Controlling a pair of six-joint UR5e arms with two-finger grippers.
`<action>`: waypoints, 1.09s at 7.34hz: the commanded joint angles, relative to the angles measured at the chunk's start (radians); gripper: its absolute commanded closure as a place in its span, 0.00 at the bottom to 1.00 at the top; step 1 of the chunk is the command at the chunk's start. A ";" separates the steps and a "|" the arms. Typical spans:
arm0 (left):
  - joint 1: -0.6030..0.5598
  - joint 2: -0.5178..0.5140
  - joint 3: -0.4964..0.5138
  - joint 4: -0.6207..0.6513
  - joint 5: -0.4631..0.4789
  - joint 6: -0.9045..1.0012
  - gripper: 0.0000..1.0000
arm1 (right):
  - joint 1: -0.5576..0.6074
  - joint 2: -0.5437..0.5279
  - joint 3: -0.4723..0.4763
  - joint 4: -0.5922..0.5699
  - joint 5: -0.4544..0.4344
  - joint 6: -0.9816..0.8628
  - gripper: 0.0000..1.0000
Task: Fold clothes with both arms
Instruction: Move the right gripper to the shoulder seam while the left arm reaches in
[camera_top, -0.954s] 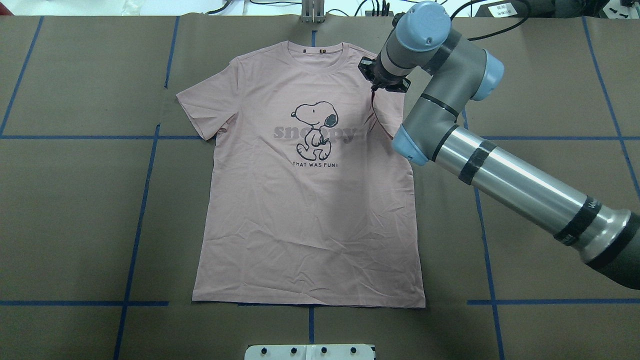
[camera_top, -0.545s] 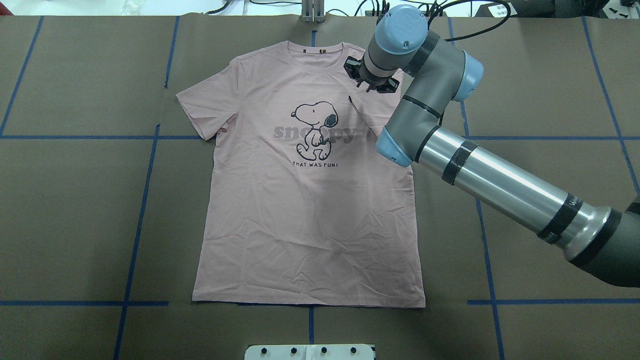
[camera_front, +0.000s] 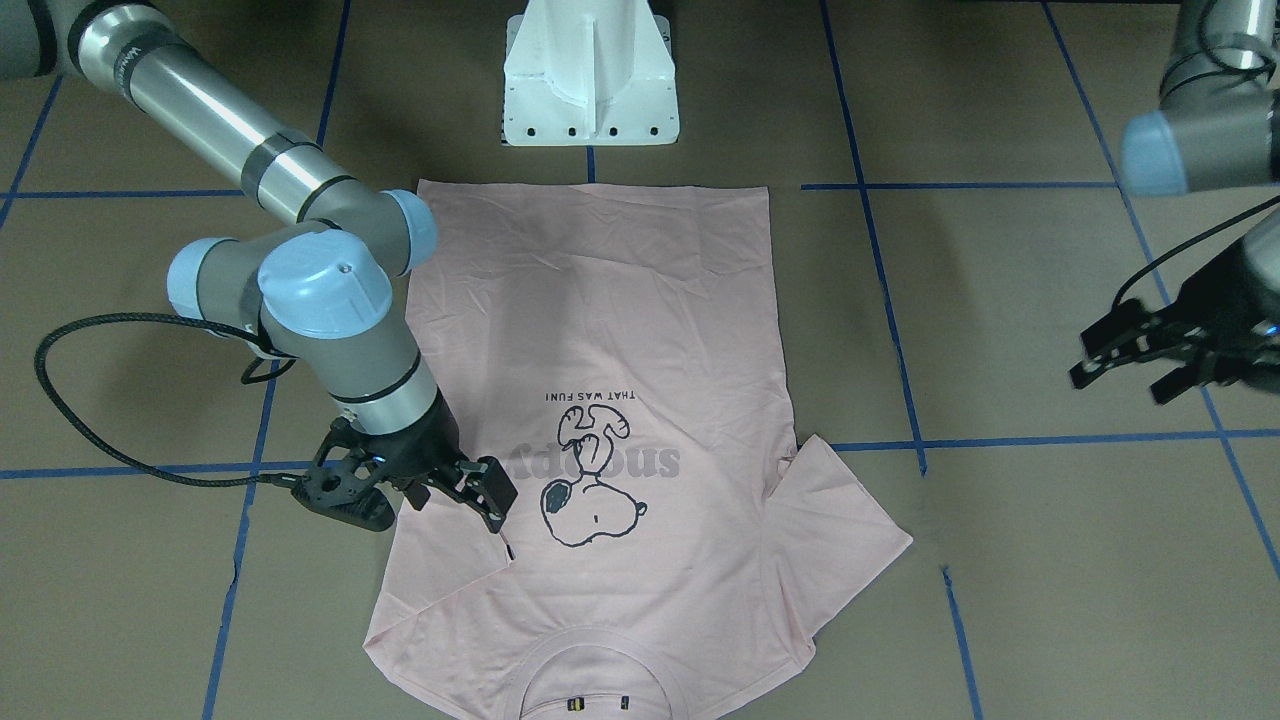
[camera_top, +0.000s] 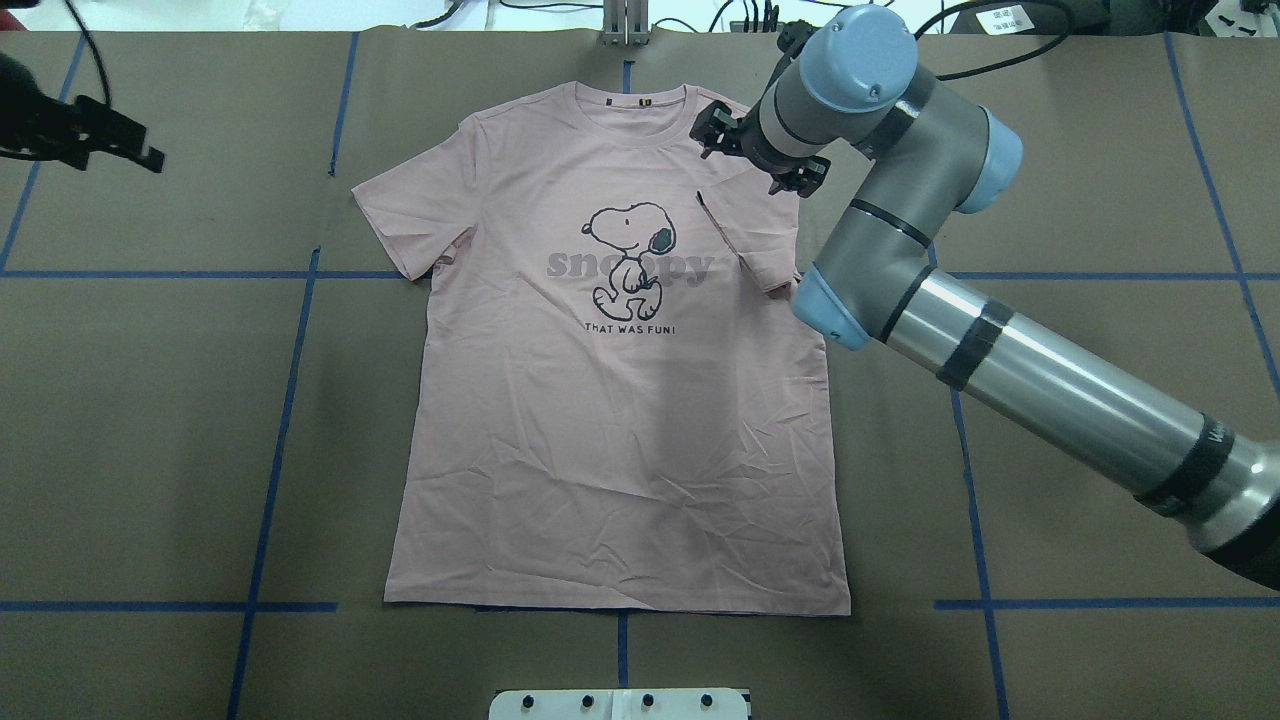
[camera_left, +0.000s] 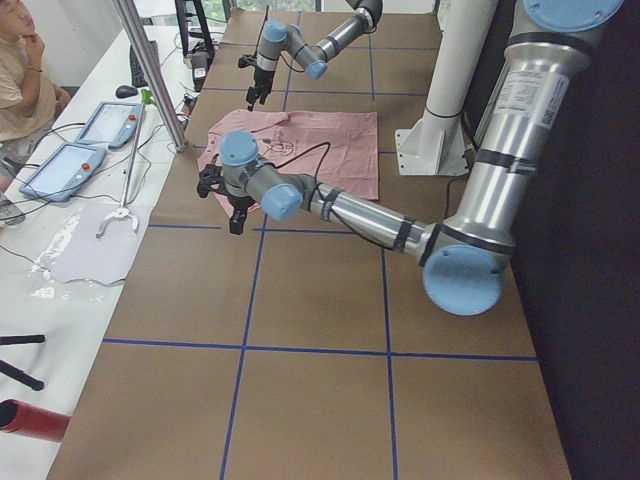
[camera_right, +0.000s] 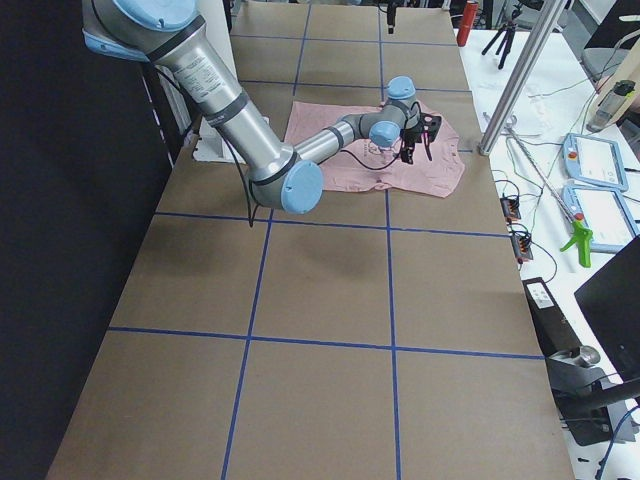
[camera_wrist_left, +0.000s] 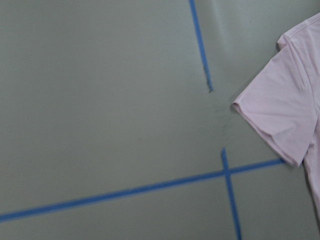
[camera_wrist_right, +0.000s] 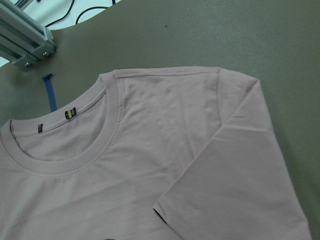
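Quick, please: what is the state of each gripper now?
Left gripper: open, holding nothing, away from the T-shirt.
Right gripper: open, holding nothing, over the T-shirt by its folded sleeve.

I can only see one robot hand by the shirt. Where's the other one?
In the overhead view the left gripper is at the top-left edge, over bare table, well away from the shirt.

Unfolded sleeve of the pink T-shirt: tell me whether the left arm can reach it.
Likely yes: the left gripper hovers over the table beside that sleeve, with nothing between them; the right gripper is over the folded sleeve.
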 joint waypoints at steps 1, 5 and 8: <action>0.150 -0.161 0.228 -0.122 0.154 -0.117 0.02 | 0.027 -0.133 0.156 0.003 0.063 -0.002 0.00; 0.243 -0.273 0.499 -0.379 0.259 -0.229 0.16 | 0.024 -0.158 0.164 0.005 0.062 -0.010 0.00; 0.252 -0.277 0.518 -0.382 0.262 -0.229 0.38 | 0.024 -0.161 0.164 0.005 0.059 -0.038 0.00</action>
